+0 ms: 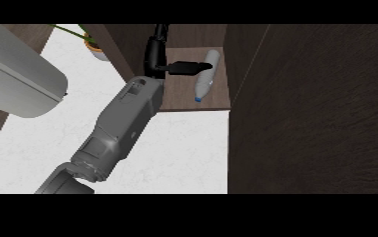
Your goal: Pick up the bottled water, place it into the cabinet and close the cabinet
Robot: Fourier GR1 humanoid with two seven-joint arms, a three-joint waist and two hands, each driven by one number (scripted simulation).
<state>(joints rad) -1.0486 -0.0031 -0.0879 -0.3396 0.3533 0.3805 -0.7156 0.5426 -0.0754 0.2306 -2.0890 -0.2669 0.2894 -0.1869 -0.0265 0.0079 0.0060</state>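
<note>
While one bottled water (207, 76) lies on the cabinet (188, 103) shelf, one hand (164, 61) reaches in.
Left hand's fingers (188, 67) — stretched straight, together — point into the cabinet, left of the bottle; one potted plant (94, 46) stands on the desk (184, 151).

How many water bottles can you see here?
1. The bottled water lies on its side on the cabinet shelf, cap toward the shelf's front edge, with the hand reaching over it. Others could be hidden behind the dark cabinet door.
</note>
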